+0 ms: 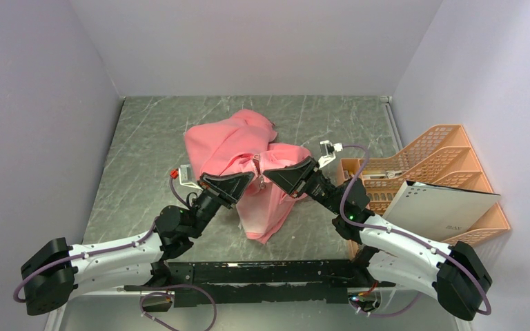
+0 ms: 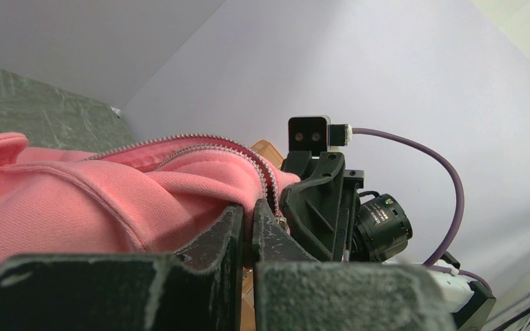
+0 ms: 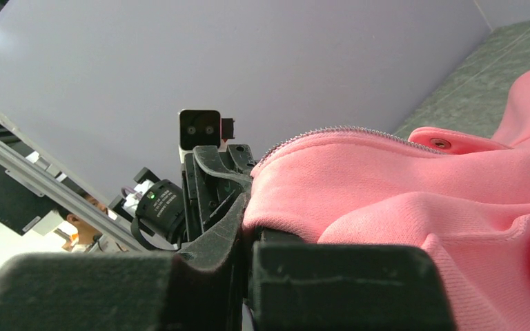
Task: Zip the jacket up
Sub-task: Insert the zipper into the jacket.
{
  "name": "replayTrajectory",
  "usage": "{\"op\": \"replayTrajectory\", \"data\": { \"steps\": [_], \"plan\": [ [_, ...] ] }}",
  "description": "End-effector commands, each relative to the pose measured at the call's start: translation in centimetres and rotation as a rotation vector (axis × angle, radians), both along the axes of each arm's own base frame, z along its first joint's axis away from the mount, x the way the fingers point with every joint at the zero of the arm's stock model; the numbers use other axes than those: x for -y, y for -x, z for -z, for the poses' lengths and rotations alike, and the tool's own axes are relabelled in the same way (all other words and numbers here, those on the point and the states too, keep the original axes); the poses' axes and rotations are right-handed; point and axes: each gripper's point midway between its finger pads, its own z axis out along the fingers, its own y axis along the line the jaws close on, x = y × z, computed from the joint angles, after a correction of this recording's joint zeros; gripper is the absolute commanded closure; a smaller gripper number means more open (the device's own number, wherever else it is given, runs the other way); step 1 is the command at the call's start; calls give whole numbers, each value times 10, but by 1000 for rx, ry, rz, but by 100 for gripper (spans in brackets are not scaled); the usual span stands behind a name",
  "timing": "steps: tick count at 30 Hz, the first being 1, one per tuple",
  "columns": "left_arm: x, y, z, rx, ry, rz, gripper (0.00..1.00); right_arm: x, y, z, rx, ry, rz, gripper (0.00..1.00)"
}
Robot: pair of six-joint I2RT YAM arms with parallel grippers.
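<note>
The salmon-pink jacket (image 1: 238, 148) lies bunched in the middle of the table, part of it lifted between my two grippers. My left gripper (image 1: 248, 178) is shut on the jacket's front edge (image 2: 179, 186) beside the metal zipper teeth (image 2: 266, 176). My right gripper (image 1: 268, 176) faces it, a few centimetres away, and is shut on the other front edge (image 3: 359, 186) below its zipper teeth (image 3: 331, 129). A snap button (image 3: 440, 143) shows on a flap. A small metal piece (image 1: 256, 165) hangs between the grippers. I cannot tell whether it is the zipper pull.
An orange plastic file rack (image 1: 428, 162) stands at the right of the table, with a white booklet (image 1: 442, 207) leaning in it. White walls close in the grey marbled table (image 1: 145, 152) on the left, back and right.
</note>
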Motion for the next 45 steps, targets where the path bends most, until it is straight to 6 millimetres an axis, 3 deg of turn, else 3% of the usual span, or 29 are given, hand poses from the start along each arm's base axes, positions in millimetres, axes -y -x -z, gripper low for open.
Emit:
{"op": "replayTrajectory", "data": {
  "steps": [1, 45],
  "plan": [
    [-6, 9, -22, 47, 74, 22, 95, 6, 6, -27, 68, -76, 0, 100],
    [-2, 13, -29, 70, 75, 45, 95, 4, -1, -18, 32, -43, 20, 100]
  ]
}}
